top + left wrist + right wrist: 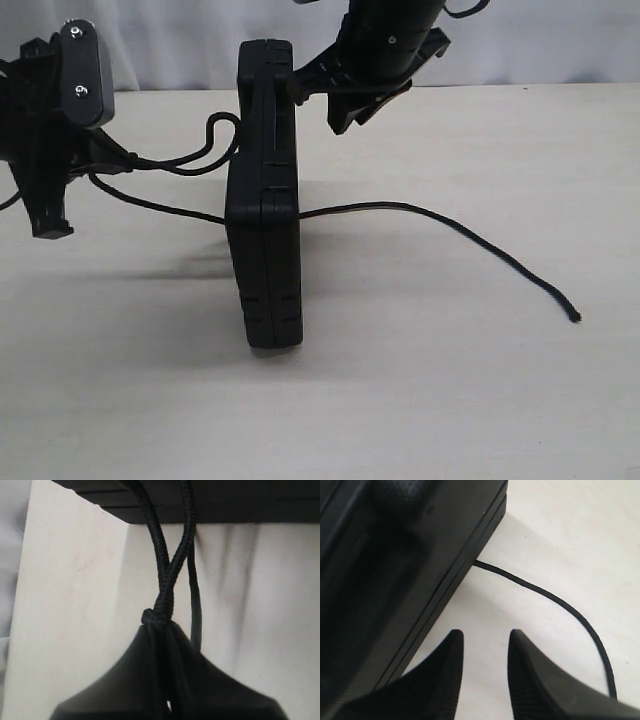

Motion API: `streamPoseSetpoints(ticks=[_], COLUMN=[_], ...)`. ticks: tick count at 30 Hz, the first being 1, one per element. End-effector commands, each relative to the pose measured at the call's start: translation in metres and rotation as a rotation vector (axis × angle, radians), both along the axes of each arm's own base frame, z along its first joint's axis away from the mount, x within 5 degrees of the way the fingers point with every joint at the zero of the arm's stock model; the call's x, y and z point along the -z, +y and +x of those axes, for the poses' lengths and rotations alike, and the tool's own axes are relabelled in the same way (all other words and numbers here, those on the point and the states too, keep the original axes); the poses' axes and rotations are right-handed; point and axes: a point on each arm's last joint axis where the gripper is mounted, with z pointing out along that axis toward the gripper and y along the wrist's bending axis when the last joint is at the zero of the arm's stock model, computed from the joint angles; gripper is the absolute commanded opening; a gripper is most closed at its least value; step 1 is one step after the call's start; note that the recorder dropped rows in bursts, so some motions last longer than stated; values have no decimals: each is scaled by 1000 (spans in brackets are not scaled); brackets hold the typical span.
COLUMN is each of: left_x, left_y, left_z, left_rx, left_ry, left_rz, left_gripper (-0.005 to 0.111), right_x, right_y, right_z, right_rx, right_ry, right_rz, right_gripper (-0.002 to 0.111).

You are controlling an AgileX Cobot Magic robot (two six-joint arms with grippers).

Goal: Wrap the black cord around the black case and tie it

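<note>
The black case (265, 200) stands on its edge in the middle of the table. The black cord (420, 210) comes out from the case's base on the right and trails to a frayed end (575, 318). On the left, it loops beside the case (210, 135) and runs into my left gripper (112, 158). In the left wrist view my left gripper (167, 630) is shut on the cord just under its small knot (155, 616), and two strands (172, 565) lead to the case (225, 500). My right gripper (485, 637) is open and empty beside the case (395, 570), near its upper far end (318, 100).
The pale table (450, 400) carries only the case and cord. A white curtain (550, 40) hangs behind the far edge. The cord (560, 602) curves over the table just beyond the right fingertips (454, 640).
</note>
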Motion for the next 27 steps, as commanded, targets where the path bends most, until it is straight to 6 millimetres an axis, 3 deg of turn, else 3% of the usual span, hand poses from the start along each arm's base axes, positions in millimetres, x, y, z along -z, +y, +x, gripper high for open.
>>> streamPoseSetpoints(ticks=[1,8,13,20,27], left_x=[-16,-25,-27,-26,-18], left_y=[1,-13,-9,-8,-8], left_z=[0,-3,1,1,-3], left_rx=[-11,83,32,31,52], left_ry=[-107,-240,-286,-281,-190], left_rz=[17,129,202,213,235], left_gripper=[0,0,0,0,0], right_x=[-2,-2,-1,16,17], right_y=[-1,-1,0,32,33], right_z=[-2,-2,-3,-7,-6], right_rx=[4,1,0,-151,-147], right_ry=[2,1,13,78,74], right_rz=[5,4,17,337,342], right_gripper=[30,30,30,30,30])
